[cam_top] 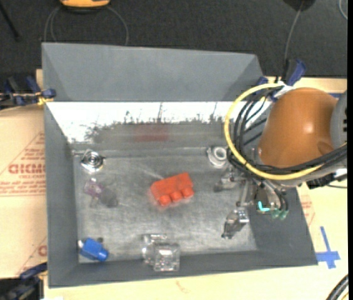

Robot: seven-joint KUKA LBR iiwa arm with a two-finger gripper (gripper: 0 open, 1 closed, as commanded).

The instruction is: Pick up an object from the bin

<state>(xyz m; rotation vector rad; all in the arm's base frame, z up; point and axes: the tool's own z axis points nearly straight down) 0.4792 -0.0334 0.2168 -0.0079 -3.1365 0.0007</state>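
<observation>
Tool (235, 220) low at the bin's (151, 74) right; its grip cannot be told. Red block (172, 189) lies apart mid-bin. Pick outstanding.

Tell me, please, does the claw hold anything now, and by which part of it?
Nothing appears to be held. The claw hangs over bare floor at the right side of the bin, apart from the red block.

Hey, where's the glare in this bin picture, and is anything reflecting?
Camera view: glare whitens a band along the bin's back wall; below it a faint reddish smear likely mirrors the red block; the round metal piece in the far left corner glints.
</observation>
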